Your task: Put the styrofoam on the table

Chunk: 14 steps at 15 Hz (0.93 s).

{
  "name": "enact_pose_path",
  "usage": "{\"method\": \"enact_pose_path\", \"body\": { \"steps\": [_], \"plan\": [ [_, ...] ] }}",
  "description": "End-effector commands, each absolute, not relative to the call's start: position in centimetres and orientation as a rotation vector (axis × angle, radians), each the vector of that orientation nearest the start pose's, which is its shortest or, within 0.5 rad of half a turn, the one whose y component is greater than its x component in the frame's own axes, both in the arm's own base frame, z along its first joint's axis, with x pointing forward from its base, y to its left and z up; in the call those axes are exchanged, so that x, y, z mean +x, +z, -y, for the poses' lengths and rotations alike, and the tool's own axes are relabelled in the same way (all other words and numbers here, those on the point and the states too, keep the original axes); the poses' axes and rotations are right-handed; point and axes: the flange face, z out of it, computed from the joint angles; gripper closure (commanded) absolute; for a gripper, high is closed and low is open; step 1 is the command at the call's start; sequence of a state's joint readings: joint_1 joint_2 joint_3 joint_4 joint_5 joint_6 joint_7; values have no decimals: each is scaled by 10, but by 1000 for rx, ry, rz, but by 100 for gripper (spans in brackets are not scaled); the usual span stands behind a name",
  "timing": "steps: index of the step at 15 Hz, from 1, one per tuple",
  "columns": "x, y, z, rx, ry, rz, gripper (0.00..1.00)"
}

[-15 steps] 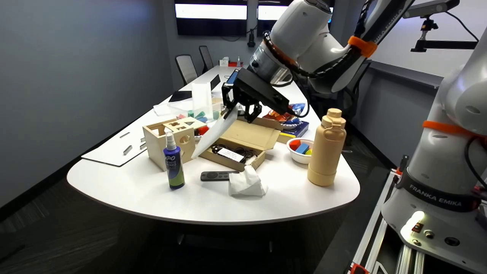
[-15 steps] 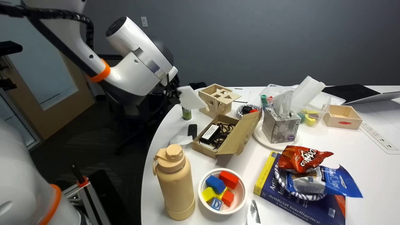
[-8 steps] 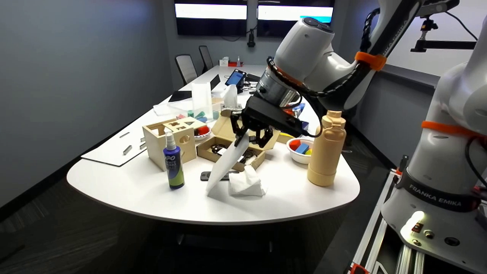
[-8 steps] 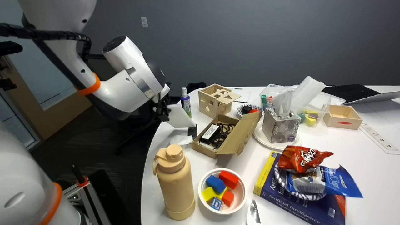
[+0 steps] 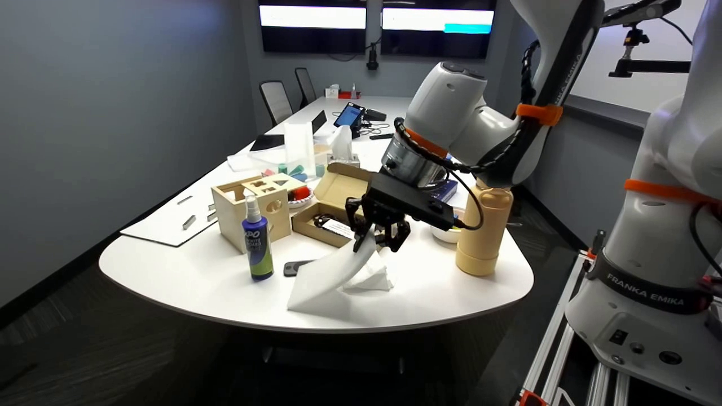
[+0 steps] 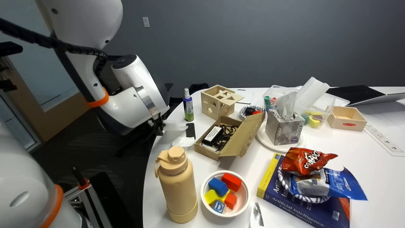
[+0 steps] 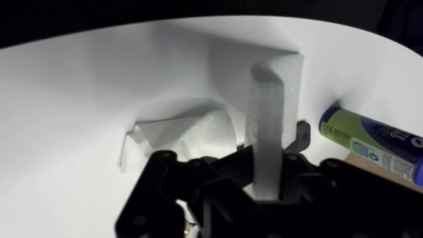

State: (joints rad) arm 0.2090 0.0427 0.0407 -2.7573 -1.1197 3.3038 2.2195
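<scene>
Touching the bench at one edge, apparently, but not released by the claw

Starting at the claw: drawn in narrow, pinching the styrofoam by its upper end, near the centre of the frame in an exterior view. Slanting away to the lower left as a thin white sheet, bowed along its length, apparently meeting the bench with its lower edge close to the front rim. In the wrist view, seen almost edge-on, reaching up from the jaws right of centre.

Nearly home, on this judgement! Held fast, over the bench, seemingly down at one edge: ticked off. Left to do: laying the rest flat, parting the jaws, backing clear. Worth watching: that bow, perhaps springing back or flopping over on release.

Outward, then. Covering part of a crumpled tissue just beside, low centre; touching or merely in front, impossible to tell. Ending near a dark remote, partly shown left of centre in an exterior view, mostly blocked in the wrist view. Apart from an upright spray bottle, left of centre.

On to the murky parts. White on white nearly everywhere, so hard to trace along the line of contact. In an exterior view, reduced to a pale patch of styrofoam left of centre, with the grip lost among dark parts. At the right of the frame, a tan bottle with its cap masked by the arm.
</scene>
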Motion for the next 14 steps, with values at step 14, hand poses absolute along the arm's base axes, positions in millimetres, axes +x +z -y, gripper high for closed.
{"method": "enact_pose_path", "body": {
  "steps": [14],
  "plan": [
    [359,270,-156,-2477,-538,-1321,98]
  ]
}}
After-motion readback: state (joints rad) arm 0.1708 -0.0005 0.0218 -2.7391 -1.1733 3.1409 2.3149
